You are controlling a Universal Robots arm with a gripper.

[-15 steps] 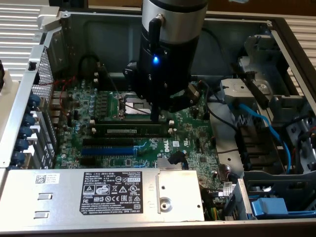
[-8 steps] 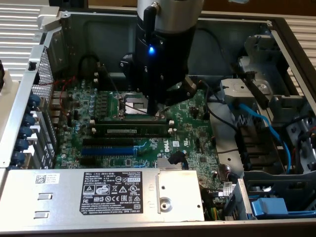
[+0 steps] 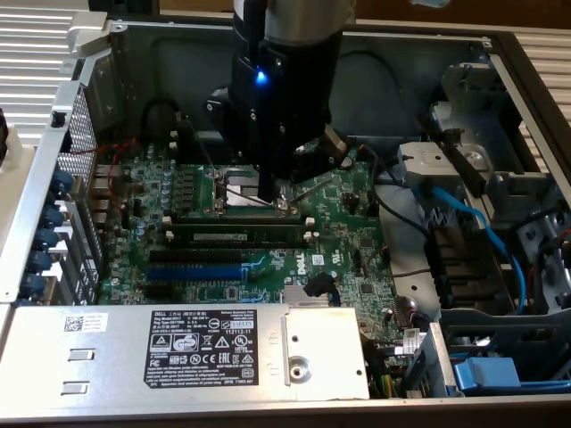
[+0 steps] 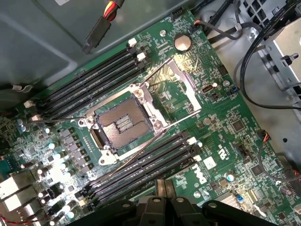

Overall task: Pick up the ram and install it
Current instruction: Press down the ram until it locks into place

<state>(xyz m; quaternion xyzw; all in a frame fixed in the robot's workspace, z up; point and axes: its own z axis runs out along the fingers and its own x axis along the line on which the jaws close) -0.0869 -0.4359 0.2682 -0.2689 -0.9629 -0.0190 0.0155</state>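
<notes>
The ram [image 3: 235,237], a long dark green stick with a small pale label, sits along the black memory slots between white end clips, just in front of the CPU socket [image 3: 243,185] in the exterior view. My gripper [image 3: 267,196] hangs over the socket's edge, a little behind the ram and apart from it. Its fingers are pressed together with nothing between them. In the wrist view the gripper [image 4: 160,187] is above the nearer bank of memory slots [image 4: 146,162], beside the open CPU socket [image 4: 123,123].
A blue expansion slot [image 3: 201,270] lies in front of the ram. The labelled power supply [image 3: 178,352] borders the board at the front. Blue cables [image 3: 464,209] and a drive cage stand at the exterior view's right. The case walls enclose everything.
</notes>
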